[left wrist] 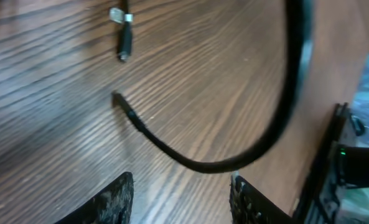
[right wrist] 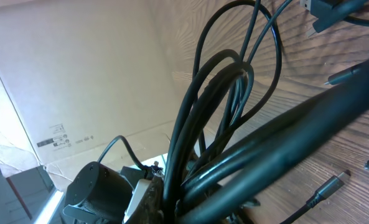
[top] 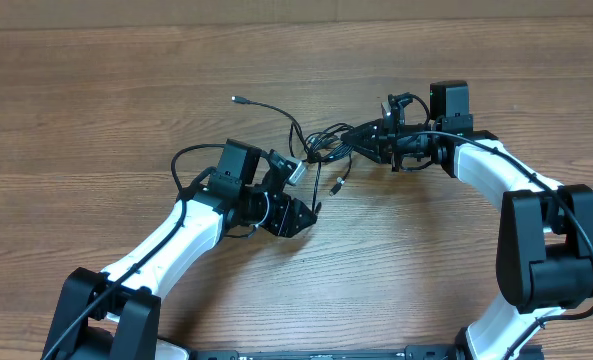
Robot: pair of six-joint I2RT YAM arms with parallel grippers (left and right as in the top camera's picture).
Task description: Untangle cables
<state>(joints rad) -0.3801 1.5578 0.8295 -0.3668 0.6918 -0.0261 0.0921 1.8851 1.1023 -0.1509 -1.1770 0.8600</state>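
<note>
Your cables [top: 316,148] are thin black cords, bunched into a loose knot of overlapping loops near the middle of the wooden table [top: 106,90], a little toward the far side. One strand arcs out to the far left and ends in a small plug [top: 236,100]. Another hangs toward the near side and ends in a second plug [top: 338,186]. Your right gripper [top: 359,138] is clamped on the right side of the bunch. Its wrist view shows several strands running together as a tight sheaf beside the fingers, then fanning out into loops. Your left gripper [top: 304,213] sits just to the near left of the knot with its fingers [left wrist: 119,196] spread apart and nothing between them. In its wrist view a single cord [left wrist: 196,164] curves across the wood just beyond the fingertips. You cannot tell from that view whether the cord brushes the right-hand finger.
</note>
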